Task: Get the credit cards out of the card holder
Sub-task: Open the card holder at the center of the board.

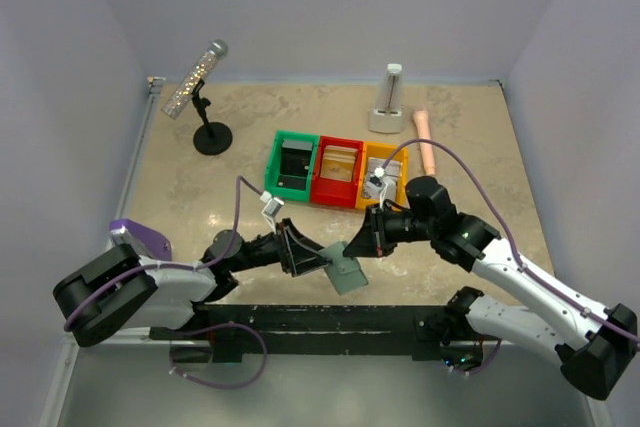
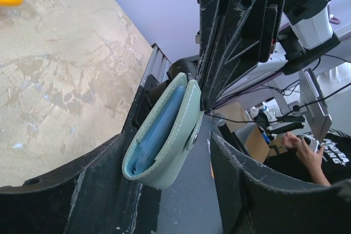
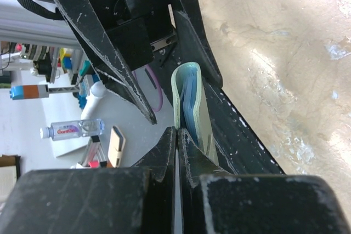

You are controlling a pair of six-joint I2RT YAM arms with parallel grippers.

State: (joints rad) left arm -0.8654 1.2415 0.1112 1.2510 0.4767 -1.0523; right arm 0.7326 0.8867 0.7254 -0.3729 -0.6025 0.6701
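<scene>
The right gripper has its fingers pressed flat together. From its wrist view they seem to nip one edge of the holder, which runs straight out from the tips. The left gripper is spread wide, with the holder standing in the gap between its two dark fingers. We cannot tell whether either of those fingers touches it.

We see the holder up in the air between the two grippers, above the near edge of the worktop. It is on the robot's side of the green bin, red bin and yellow bin, and well apart from them.

From both wrists the holder shows mostly edge-on. It is folded nearly shut, with the two panels parted a little on one side and meeting in a rounded fold on the other. The outside is a pale grey-green with a line of light stitching along the rim. A small round stud sits on the outer face of one panel. Between the panels we see layered pale blue. Whether any of those layers are cards or only pockets, we cannot tell. From above, the holder reads as a small grey-green flap tilted down toward the arms' bases.
</scene>
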